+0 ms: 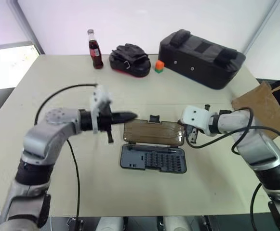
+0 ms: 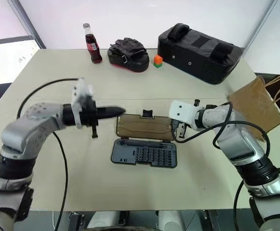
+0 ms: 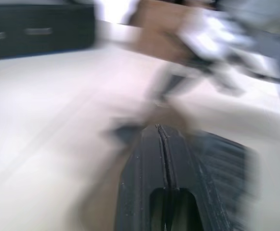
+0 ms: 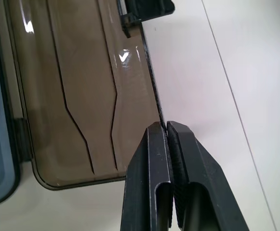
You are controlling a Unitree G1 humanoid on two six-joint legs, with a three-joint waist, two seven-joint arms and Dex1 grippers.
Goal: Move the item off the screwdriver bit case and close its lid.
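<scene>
Both arms silver-grey metal with black joint bands. White brackets at wrists. Black cables loop along each forearm. Left gripper [image 1: 130, 116] and right gripper [image 4: 167, 132]: ribbed black fingers.

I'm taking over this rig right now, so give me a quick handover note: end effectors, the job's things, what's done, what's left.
Left end effector: shut, empty, above the table left of the lid.
Right end effector: shut, empty, at the lid's right edge.
Paper bag: off the case, at the table's right edge. Done.
Bit case: open, lid flat on the table behind the tray.
Left: close the lid.
</scene>
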